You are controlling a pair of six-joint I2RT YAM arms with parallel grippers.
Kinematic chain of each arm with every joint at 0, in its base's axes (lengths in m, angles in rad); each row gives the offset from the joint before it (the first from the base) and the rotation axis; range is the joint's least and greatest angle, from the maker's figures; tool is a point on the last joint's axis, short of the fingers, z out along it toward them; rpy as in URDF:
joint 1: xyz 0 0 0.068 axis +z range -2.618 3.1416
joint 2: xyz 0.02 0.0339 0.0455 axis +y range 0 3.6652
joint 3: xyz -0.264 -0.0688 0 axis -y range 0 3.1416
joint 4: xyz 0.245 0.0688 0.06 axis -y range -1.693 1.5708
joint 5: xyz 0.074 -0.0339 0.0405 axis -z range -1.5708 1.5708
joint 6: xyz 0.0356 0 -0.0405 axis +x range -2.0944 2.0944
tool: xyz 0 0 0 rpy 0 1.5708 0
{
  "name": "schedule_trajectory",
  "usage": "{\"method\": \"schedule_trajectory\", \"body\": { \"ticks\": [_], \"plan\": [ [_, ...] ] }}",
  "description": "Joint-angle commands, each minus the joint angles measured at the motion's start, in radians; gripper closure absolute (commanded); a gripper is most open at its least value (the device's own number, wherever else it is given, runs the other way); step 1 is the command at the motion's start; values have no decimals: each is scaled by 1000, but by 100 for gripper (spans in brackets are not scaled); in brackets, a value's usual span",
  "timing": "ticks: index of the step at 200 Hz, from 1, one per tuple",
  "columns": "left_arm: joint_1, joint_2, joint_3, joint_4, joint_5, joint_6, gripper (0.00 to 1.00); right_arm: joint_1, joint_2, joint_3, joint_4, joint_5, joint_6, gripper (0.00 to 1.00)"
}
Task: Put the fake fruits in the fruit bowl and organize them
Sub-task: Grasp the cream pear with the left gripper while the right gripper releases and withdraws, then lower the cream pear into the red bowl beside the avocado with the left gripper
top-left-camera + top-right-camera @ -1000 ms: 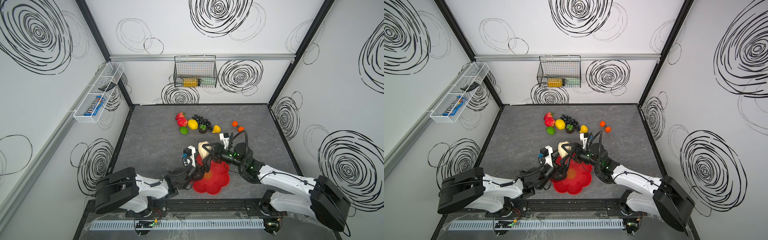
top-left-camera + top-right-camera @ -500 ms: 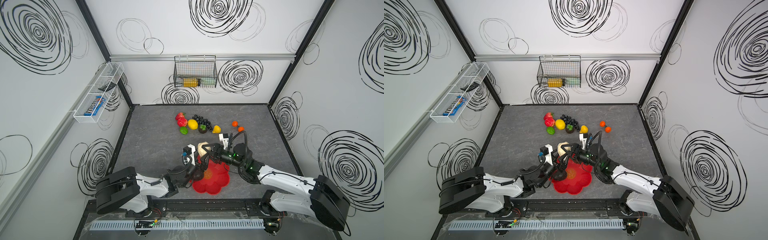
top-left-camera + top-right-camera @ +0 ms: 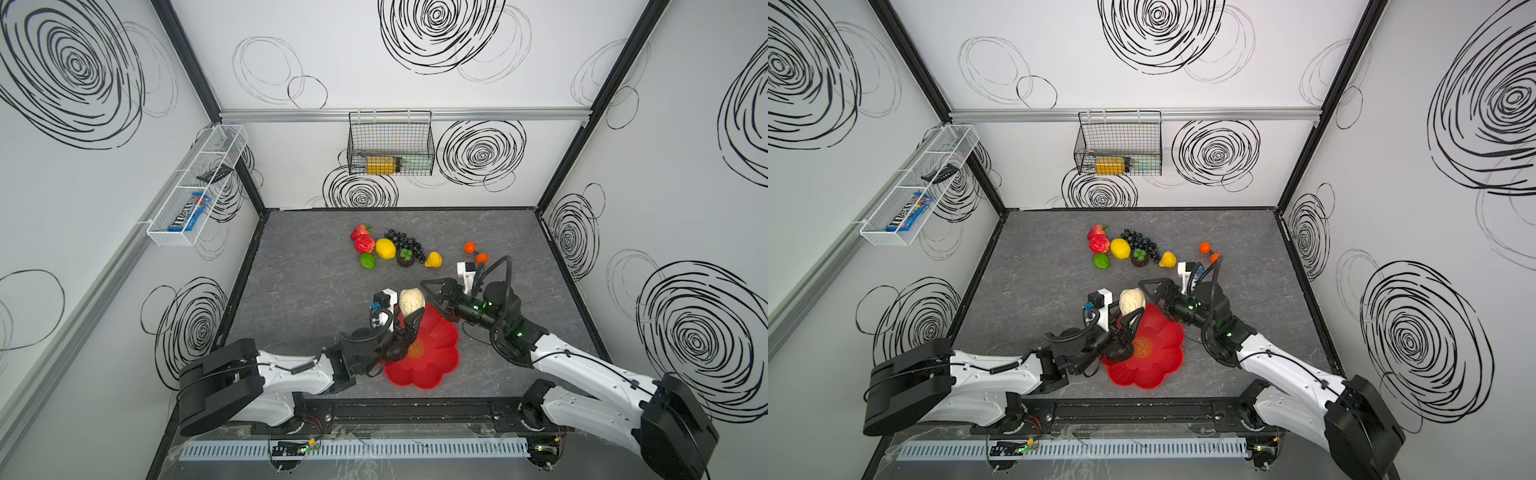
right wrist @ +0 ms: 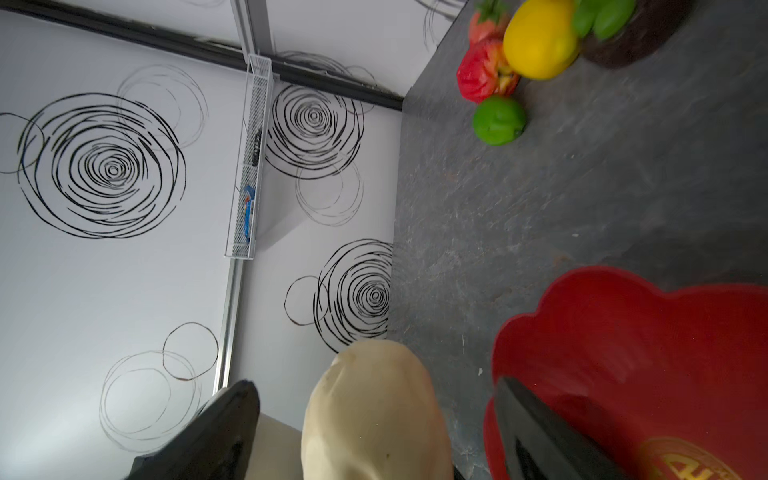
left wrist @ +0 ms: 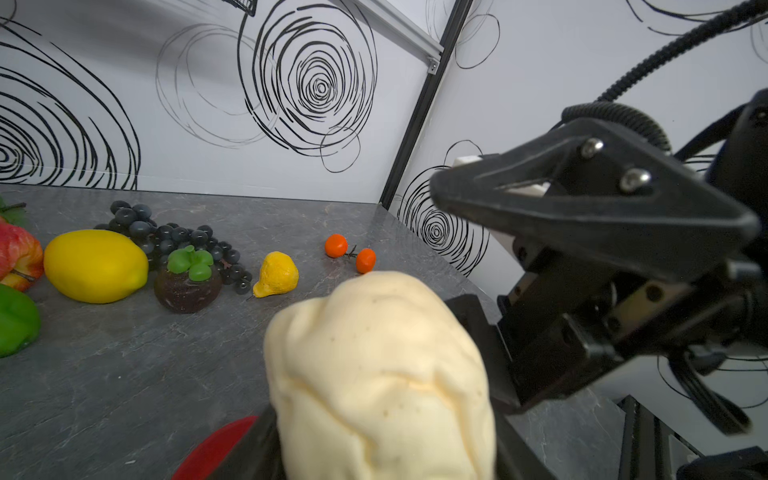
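Left wrist view — beige lumpy fruit [image 5: 380, 374] clamped in left gripper [image 3: 408, 318]; right gripper [image 3: 428, 294] spread wide — just beside fruit.

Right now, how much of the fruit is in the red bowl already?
Barely started. No fruit clearly rests in the fruit bowl. In hand: the left gripper holds the beige lumpy fruit by the bowl's rim; the right gripper stands open beside it. Left: apple, strawberry, lemons, lime, grapes, mangosteen and oranges wait on the table.

Fruits [image 3: 385, 248] — behind the bowl [image 3: 437, 362]
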Motion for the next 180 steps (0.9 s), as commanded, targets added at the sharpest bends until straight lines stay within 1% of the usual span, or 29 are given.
{"method": "schedule_trajectory", "body": {
  "ticks": [1, 21, 40, 64, 87, 104, 126, 155, 180],
  "plan": [
    [-5, -59, 99, -277, 72, 23, 40, -77, -122, -14, -154, 42, -179, 4],
    [-26, -79, 194, -563, 115, 31, 40, -191, -217, -2, -303, 48, -309, 4],
    [-55, -81, 268, -792, 111, 9, 39, -290, -273, 0, -394, 38, -414, 4],
    [-82, -57, 331, -991, 159, -27, 40, -377, -288, -21, -440, 28, -519, 4],
    [-125, -5, 400, -1146, 171, -46, 40, -430, -275, -65, -423, 1, -569, 5],
    [-147, 37, 443, -1228, 199, -46, 40, -449, -262, -116, -375, -11, -583, 6],
    [-155, 99, 488, -1303, 232, -43, 40, -445, -243, -171, -315, -9, -591, 7],
    [-156, 178, 537, -1351, 262, -10, 39, -423, -246, -215, -283, 22, -616, 8],
    [-146, 248, 578, -1377, 313, 21, 39, -408, -255, -254, -262, 47, -634, 8]
  ]
}}
